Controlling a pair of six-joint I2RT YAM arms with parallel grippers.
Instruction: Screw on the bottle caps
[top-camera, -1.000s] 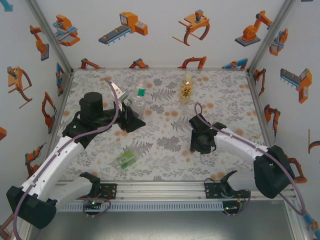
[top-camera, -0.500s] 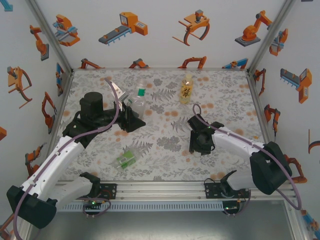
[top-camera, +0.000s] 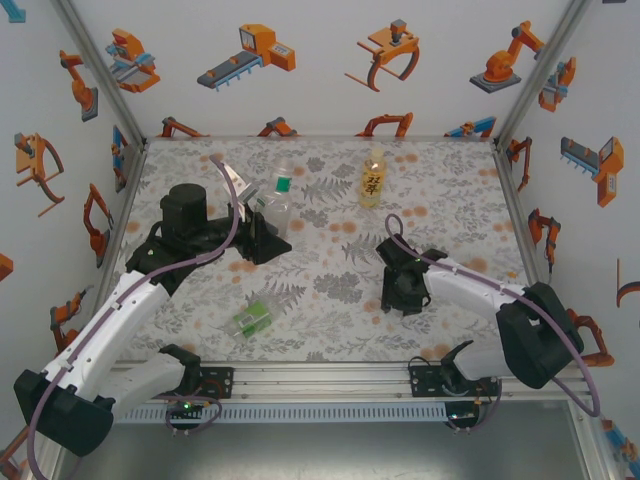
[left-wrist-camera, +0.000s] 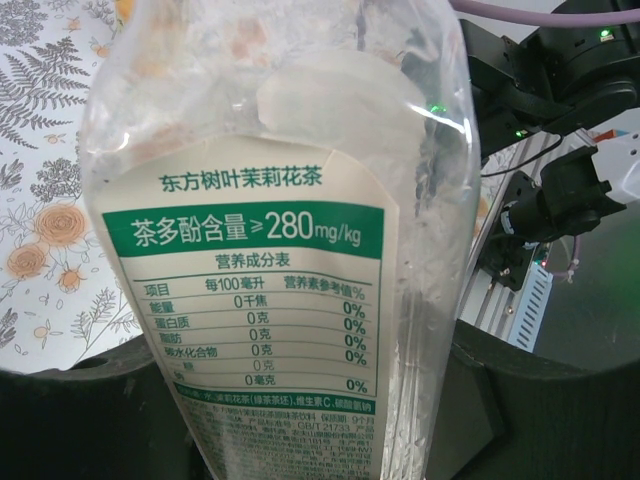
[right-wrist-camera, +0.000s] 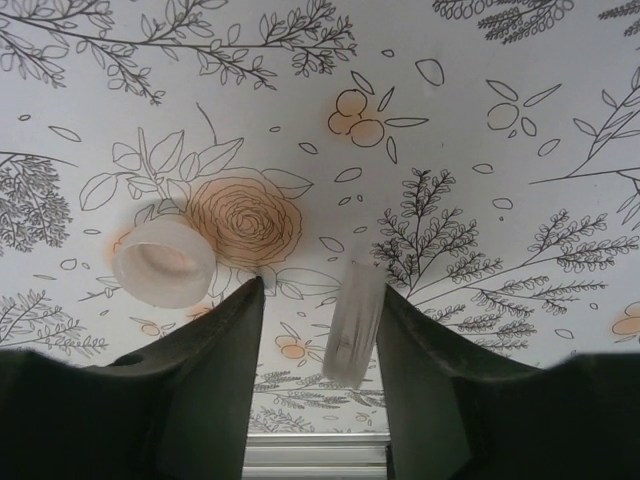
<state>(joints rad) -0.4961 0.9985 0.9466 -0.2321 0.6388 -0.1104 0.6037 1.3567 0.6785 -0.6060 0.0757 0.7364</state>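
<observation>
- Jaws, top external view: the left gripper (top-camera: 268, 218) is clenched on the white-labelled bottle (top-camera: 277, 195), which stands upright toward the worktop's (top-camera: 450, 200) far-left corner. The right gripper (top-camera: 398, 300) points down right of centre, its jaws too small to read here. The amber bottle (top-camera: 373, 178) stands by the far edge, and the green-labelled bottle (top-camera: 252, 317) lies toward the near edge.
- Left wrist view: the label spans the gap between both fingers (left-wrist-camera: 70, 420), and the bottle's long axis runs up the frame.
- Right wrist view: the jaws are parted and clamp nothing. The standing cap (right-wrist-camera: 352, 320) sits on edge between them, against the frame-right finger and clear of the other. The lying cap (right-wrist-camera: 163, 262) rests open side up just outside the other fingertip.
- Judgement: the right arm is nearer both caps, and closing now would pinch the standing cap across its 2 faces.
</observation>
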